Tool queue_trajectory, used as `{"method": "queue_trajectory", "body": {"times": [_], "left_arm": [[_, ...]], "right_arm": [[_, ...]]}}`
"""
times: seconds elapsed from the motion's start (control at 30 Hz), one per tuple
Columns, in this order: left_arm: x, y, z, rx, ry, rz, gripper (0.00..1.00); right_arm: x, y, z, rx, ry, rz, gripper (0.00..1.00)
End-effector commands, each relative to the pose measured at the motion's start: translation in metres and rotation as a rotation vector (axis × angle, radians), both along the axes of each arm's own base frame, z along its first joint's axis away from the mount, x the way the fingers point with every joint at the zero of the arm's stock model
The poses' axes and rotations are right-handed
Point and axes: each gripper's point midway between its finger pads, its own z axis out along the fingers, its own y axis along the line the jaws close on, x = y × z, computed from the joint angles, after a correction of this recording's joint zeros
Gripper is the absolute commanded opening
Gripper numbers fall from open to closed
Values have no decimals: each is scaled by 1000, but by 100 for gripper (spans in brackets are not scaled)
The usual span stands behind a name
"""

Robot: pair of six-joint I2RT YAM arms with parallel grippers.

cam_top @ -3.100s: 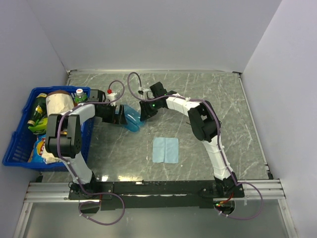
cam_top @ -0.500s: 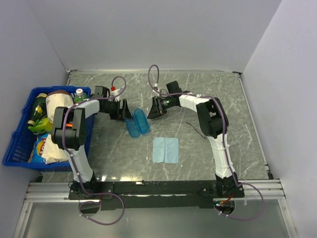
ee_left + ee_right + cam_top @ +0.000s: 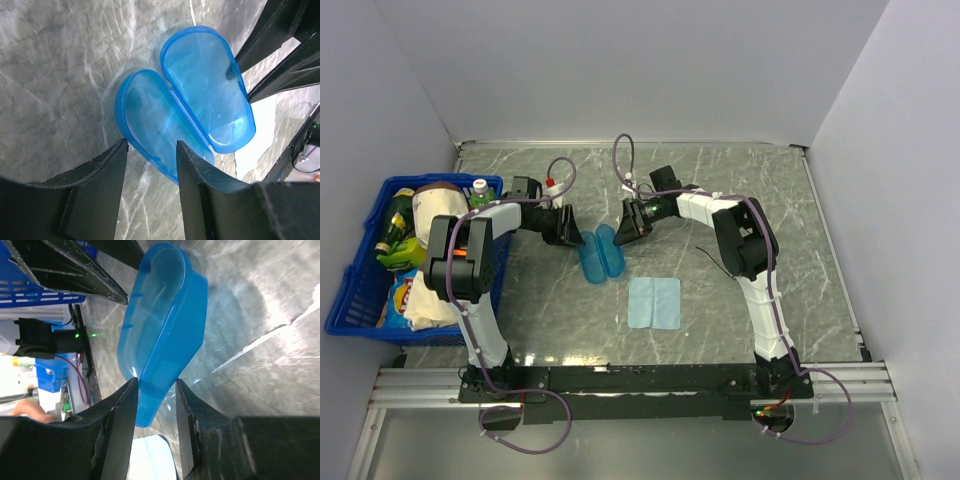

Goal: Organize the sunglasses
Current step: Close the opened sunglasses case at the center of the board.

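From above, the blue case (image 3: 598,253) lies open on the surface (image 3: 820,260), its two shells side by side. The left hand (image 3: 572,232) is at its left and the right hand (image 3: 628,226) at its far right end. A thin dark wire shape just beside the right arm's elbow is probably the sunglasses (image 3: 709,257), well apart from the case and not in it. The light-blue cloth (image 3: 654,302) lies nearer the arm bases. The risk, as I judge it, is that two hands working one light hinged case drag it, flip it, or snap it closed empty. In the left wrist view the left hand's fingers (image 3: 100,175) straddle the end of one shell, partly open; I cannot tell whether they clamp it. In the right wrist view the right hand's fingers (image 3: 120,420) pinch the end of the other shell, which fills the gap between them.
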Motion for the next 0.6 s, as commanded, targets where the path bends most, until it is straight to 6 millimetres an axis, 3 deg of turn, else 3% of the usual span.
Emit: {"method": "queue_trajectory", "body": {"times": [0.0,0.23,0.57], "left_arm": [[-12,3,-2,-54,33,-21,49],[-15,-1,-6,-80,57,-40,47],[-19,-6,1,-121,64,-55,44]], "right_arm": [[-7,10,9,53,-22,57,40],[-10,11,17,77,-18,60,34],[-21,33,16,54,-23,79,30]]}}
